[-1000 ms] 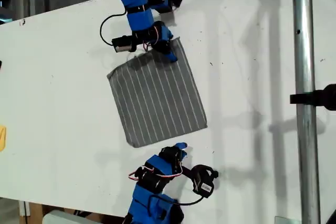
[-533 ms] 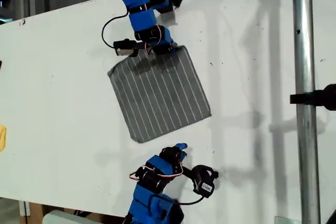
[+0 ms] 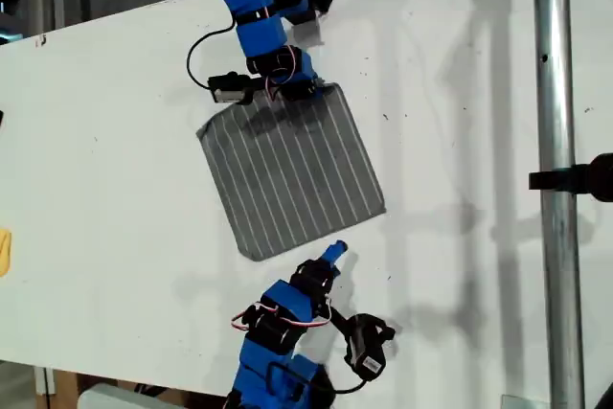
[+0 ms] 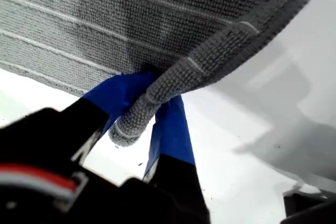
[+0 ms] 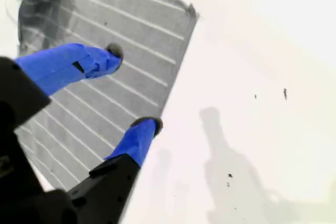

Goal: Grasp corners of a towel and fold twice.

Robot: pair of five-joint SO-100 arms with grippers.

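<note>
Dark grey striped towel (image 3: 290, 176) lies flat on the white bench (image 3: 115, 141), roughly mid-bench and turned at an angle to the bench's edges. First pincer (image 4: 149, 103) is clamped on one towel corner (image 4: 131, 121); the first wrist view shows cloth bunched and pinched between its blue fingers (image 4: 170, 129), the hem lifted a little off the bench there. In the exterior view that is the arm at the bench's far edge, its pincer (image 3: 287, 91) at the towel's top edge. Second pincer (image 5: 134, 90) is apart, nothing between its fingers (image 5: 79, 64); it hovers over the towel's near edge, one fingertip over the cloth and the other at the hem. In the exterior view this arm comes in from the bench's near edge, its tip (image 3: 330, 256) just beside the towel's lower edge. A metal pole (image 3: 556, 179) stands at the exterior view's right.
</note>
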